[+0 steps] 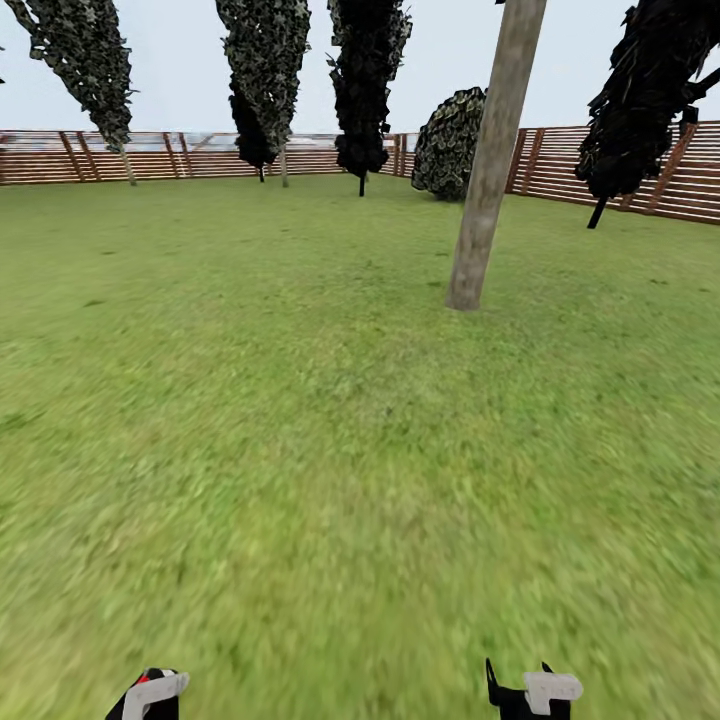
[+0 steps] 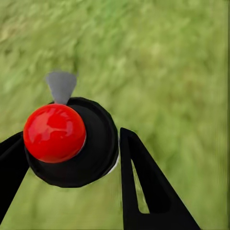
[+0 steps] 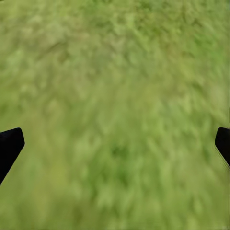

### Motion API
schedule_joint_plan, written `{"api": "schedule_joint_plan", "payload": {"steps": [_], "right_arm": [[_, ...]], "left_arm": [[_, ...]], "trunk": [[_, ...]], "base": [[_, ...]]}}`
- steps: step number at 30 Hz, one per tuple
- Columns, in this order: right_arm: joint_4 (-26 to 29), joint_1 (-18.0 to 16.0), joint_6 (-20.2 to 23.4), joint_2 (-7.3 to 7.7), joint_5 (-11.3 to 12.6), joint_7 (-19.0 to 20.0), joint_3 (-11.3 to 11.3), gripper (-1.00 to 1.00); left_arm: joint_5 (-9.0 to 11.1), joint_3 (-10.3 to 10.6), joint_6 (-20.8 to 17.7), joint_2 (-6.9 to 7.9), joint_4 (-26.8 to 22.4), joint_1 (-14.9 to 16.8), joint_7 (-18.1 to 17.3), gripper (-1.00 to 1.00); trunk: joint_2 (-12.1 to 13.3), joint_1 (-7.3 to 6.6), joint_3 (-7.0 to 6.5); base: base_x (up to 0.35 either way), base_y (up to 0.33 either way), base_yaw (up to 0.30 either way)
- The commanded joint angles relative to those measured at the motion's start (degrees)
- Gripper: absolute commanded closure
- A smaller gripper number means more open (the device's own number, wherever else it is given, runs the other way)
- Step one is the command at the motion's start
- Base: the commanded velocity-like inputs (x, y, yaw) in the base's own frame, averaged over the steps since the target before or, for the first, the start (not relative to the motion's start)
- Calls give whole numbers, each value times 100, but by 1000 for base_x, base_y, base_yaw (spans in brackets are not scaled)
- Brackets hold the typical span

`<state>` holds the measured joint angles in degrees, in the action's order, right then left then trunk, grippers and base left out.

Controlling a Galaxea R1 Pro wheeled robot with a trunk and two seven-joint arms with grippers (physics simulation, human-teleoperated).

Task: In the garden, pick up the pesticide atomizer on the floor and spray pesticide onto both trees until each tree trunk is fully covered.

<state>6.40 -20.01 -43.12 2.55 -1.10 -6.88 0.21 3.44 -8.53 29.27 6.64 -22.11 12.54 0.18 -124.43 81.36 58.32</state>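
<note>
The pesticide atomizer (image 2: 55, 133), a black round body with a glossy red ball on top and a grey nozzle, sits between the black fingers of my left gripper (image 2: 72, 165), which is shut on it above the grass floor (image 2: 172, 72). In the head view the left gripper (image 1: 150, 695) shows at the bottom edge with a bit of red at it. My right gripper (image 1: 530, 692) hangs over grass; in its wrist view the right gripper (image 3: 115, 148) is open with nothing between its fingers. A tree trunk (image 1: 487, 170), smooth, grey-brown and slightly leaning, stands ahead to the right, several metres away.
A brown slat fence (image 1: 620, 170) rings the lawn at the back and right. Dark cypresses (image 1: 365, 80) and a rounded dark bush (image 1: 450, 140) stand along it, another dark tree (image 1: 645, 100) at far right. Open grass (image 1: 250, 400) lies between me and the trunk.
</note>
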Motion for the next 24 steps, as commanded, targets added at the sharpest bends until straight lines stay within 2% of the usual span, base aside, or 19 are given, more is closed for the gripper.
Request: {"api": "schedule_joint_plan", "payload": {"steps": [1,24], "right_arm": [[-5,-3,-12,0,-13,-24,5,-100],[-2,-3,-13,-2,-15,-24,12,-100]], "left_arm": [[34,9,18,2,4,3,-1,100],[34,9,18,4,6,3,2,100]], "trunk": [[-1,2,4],[-1,2,4]], "base": [[311,-96,0],[310,-96,0]]}}
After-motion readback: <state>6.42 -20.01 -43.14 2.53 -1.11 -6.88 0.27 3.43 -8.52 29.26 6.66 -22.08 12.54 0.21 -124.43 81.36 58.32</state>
